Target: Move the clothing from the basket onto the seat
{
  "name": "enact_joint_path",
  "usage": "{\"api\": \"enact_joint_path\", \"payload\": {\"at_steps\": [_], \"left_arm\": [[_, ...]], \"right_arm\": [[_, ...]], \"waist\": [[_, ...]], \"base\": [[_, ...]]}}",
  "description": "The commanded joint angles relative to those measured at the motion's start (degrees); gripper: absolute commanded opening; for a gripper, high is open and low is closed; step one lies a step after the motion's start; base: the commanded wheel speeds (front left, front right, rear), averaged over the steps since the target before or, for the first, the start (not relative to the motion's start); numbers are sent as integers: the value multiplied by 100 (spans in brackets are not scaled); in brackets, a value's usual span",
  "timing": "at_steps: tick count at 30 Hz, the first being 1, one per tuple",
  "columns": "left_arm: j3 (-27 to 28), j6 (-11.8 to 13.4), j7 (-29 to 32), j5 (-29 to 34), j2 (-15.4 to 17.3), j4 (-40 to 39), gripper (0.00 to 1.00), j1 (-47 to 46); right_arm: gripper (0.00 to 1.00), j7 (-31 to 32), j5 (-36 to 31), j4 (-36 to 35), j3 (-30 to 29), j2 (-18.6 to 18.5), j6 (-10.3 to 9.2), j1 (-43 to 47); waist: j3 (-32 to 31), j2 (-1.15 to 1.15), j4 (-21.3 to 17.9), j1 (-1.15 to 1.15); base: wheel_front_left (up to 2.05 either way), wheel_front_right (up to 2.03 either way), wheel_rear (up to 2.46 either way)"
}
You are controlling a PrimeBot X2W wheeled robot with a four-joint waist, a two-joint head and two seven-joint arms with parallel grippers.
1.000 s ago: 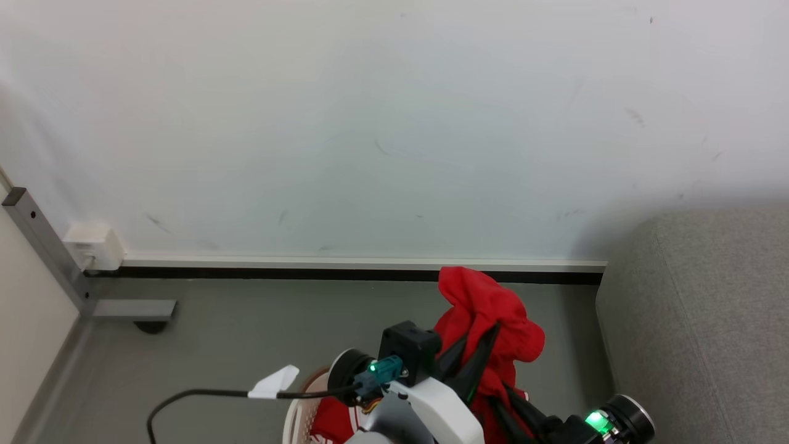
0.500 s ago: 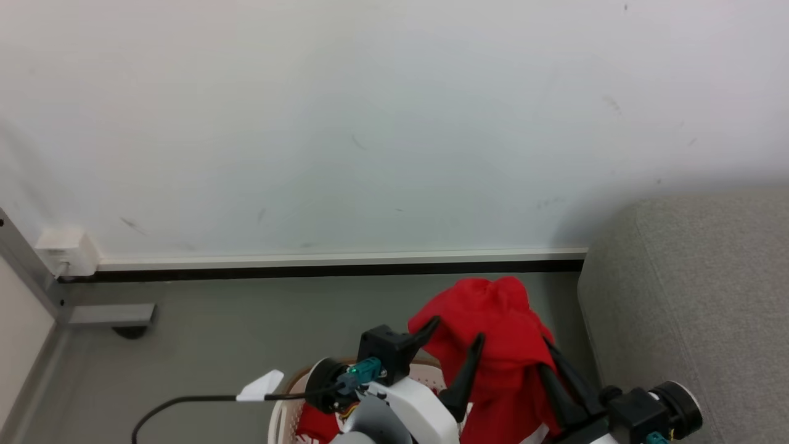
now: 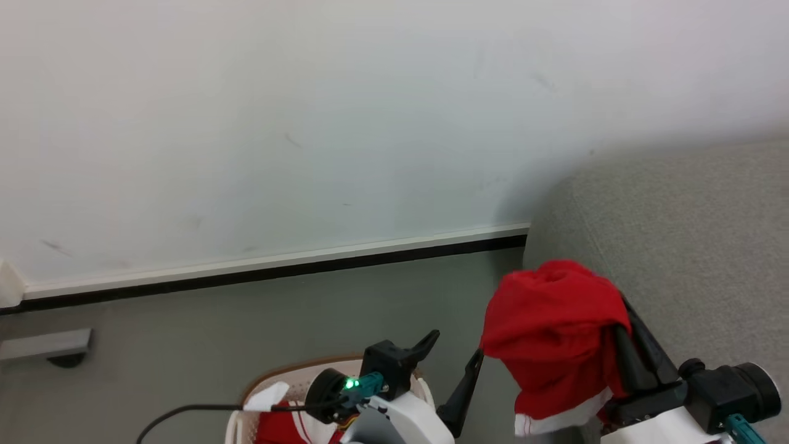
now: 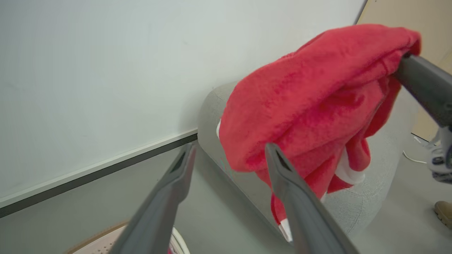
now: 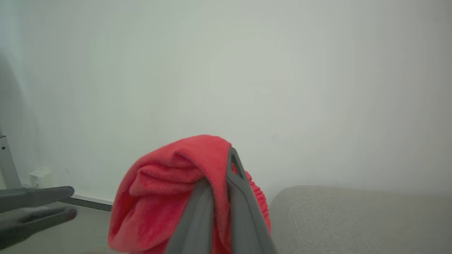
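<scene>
head view: you have two grippers in sight. your left gripper [image 3: 456,345] stands just past the one basket [image 3: 296,372], its two fingers spread wide with nothing between them. your right gripper [image 3: 625,327] is pinched closed on one red garment [image 3: 555,327] with white trim along its lower edge. the garment hangs in the air at the rounded arm of the one grey sofa [image 3: 690,246], not lying on it. more red cloth [image 3: 280,428] with white stripes lies in the basket; you cannot tell how many pieces.

left wrist view: the two left fingers frame an empty gap. the garment hangs beyond them from a dark finger of your other arm, with the sofa's arm behind it. a slice of the basket's rim shows at the bottom edge, and one tan shoe [image 4: 443,212] at the lower right.

right wrist view: the two right fingers lie close together with a fold of the garment clamped between them. the two left fingers show blurred at the left edge, and the sofa sits at the lower right.
</scene>
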Motion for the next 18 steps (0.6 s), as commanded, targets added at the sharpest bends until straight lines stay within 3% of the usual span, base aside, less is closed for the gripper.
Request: {"api": "enact_joint_path", "payload": {"at_steps": [1,11,18], "left_arm": [[-15,-19,-24,1,33,36,100,-10],[-51,-34,-154,-14,21,90,100,-125],[-137,-53,-136,-12,-7,31,100,-223]], "right_arm": [[0,1,-29,-79,-90,-69,-12,43],[0,2,22,-325,-443,-167,-12,108],[0,2,40,-369,-664,-197,-12,117]], "waist": [[53,0,-176,0],[228,0,-733,0],[374,0,-847,0]], "base": [[0,0,0],[0,0,0],[0,0,0]]}}
